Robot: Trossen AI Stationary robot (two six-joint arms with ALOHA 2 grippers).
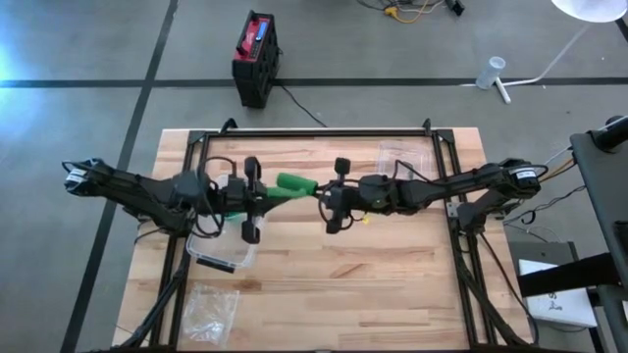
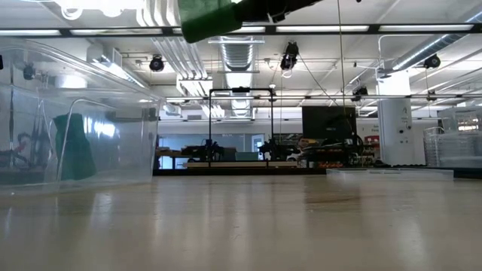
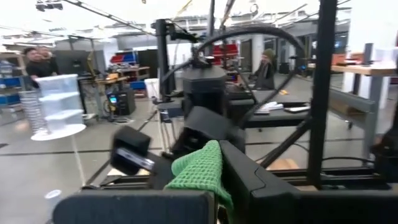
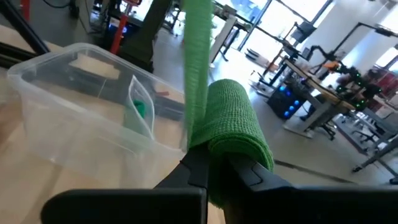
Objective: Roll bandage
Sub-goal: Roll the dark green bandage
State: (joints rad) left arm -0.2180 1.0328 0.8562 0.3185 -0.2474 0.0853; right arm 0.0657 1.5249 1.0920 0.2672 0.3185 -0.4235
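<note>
The green bandage [image 1: 294, 184] is held in the air above the middle of the wooden surface [image 1: 392, 284], stretched between the two arms; in the high view its rolled part lies between the two pincers, nearer the right arm; a flat strip runs from the roll towards the left arm.

Right pincer [image 4: 208, 163]: fingers together, clamped on the bandage roll; in the right wrist view the roll sits directly on the dark fingertips [image 4: 245, 171], and the loose strip rises from it, taut and nearly straight.

Left pincer [image 3: 214, 180]: fingers together, clamped on the free end of the bandage strip; in the left wrist view the green mesh cloth shows bunched between the two dark fingers [image 3: 261, 183].

Low view: the bandage roll shows only at the upper edge, well clear of the surface.

A clear plastic container [image 1: 221, 250] stands on the surface below the left arm; a green item [image 2: 74, 147] shows through its wall, its kind not determinable; a clear plastic bag [image 1: 211, 309] lies near the front left corner; a clear lid [image 1: 402, 157] lies near the rear edge, beside the right arm.
</note>
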